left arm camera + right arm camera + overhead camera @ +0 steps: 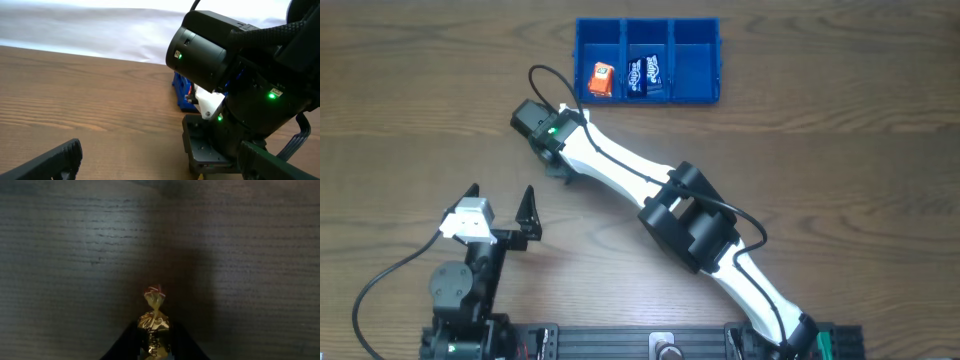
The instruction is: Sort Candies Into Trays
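1. R hand (156, 342) pinched a gold candy (154, 321) over the worktop (60, 255), left of the middle.
2. L hand (501, 203) was spread wide, near left.
3. Far blue tray (695, 60) held an orange candy (602, 81) in its left box & blue candies (646, 76) in the mid box.

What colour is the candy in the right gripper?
The candy is gold foil with a reddish twisted tip; right wrist view shows it best.

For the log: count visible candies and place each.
4. Orange candy in the tray's left compartment; seemingly two blue candies in its middle one; gold candy in the jaws of the right gripper. The arm may hide more.
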Robot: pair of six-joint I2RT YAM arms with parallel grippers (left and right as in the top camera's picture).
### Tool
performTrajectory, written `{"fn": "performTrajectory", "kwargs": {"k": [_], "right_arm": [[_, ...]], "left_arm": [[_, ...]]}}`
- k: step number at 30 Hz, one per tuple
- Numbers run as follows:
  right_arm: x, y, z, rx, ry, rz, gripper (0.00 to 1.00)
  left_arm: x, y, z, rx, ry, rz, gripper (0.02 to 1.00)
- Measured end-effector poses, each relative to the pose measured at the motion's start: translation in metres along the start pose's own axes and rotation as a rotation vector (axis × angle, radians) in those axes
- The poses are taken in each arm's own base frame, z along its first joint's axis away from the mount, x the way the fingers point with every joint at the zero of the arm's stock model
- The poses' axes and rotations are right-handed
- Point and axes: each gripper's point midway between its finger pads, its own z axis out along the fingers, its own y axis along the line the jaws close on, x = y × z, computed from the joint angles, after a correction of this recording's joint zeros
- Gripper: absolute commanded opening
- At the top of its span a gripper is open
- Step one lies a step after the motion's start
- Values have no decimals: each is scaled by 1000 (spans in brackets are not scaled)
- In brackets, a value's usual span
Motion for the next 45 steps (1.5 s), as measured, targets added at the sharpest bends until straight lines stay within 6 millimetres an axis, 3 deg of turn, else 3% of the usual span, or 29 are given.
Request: {"fn": "performTrajectory", "kwargs": {"k": [5, 6, 7, 8, 10, 12, 13, 14, 15, 17, 20, 25, 27, 30, 31, 36, 38, 42, 44, 45], "right_arm": [[4, -12, -3, 49, 17, -6, 95], [4, -20, -10, 75, 16, -17, 95], [-8, -26, -30, 73, -20, -25, 95], [-25, -32, -53, 50, -65, -25, 95], [-80, -65, -125, -13, -215, 21, 97], [-133, -118, -181, -33, -357, 103, 97], [-159, -154, -199, -17, -420, 155, 102], [-182, -195, -205, 25, -464, 199, 102], [-196, -229, -196, 74, -469, 226, 102], [-210, -259, -163, 132, -436, 215, 102], [-213, -258, -120, 144, -385, 174, 106], [-216, -252, -80, 140, -350, 146, 143], [-216, -251, -72, 141, -342, 142, 231], [-215, -250, -70, 137, -336, 134, 533], [-215, -248, -70, 132, -336, 127, 586], [-204, -232, -73, 114, -326, 89, 660], [-181, -223, -85, 102, -319, 62, 667], [-83, -194, -141, 6, -297, 12, 667], [-34, -177, -133, -32, -226, -20, 665], [-7, -168, -118, -43, -159, -42, 667]], "left_arm": [[0, 0, 0, 0, 0, 0, 998], [0, 0, 0, 0, 0, 0, 998], [0, 0, 0, 0, 0, 0, 998], [0, 0, 0, 0, 0, 0, 998], [0, 0, 0, 0, 0, 0, 998], [0, 0, 0, 0, 0, 0, 998], [0, 0, 0, 0, 0, 0, 998], [0, 0, 0, 0, 0, 0, 998], [0, 0, 0, 0, 0, 0, 998], [0, 0, 0, 0, 0, 0, 998], [0, 0, 0, 0, 0, 0, 998], [0, 0, 0, 0, 0, 0, 996], [0, 0, 0, 0, 0, 0, 998], [0, 0, 0, 0, 0, 0, 998], [0, 0, 0, 0, 0, 0, 996], [0, 0, 0, 0, 0, 0, 998], [0, 0, 0, 0, 0, 0, 996], [0, 0, 0, 0, 0, 0, 998], [0, 0, 0, 0, 0, 0, 998], [0, 0, 0, 0, 0, 0, 998]]}}
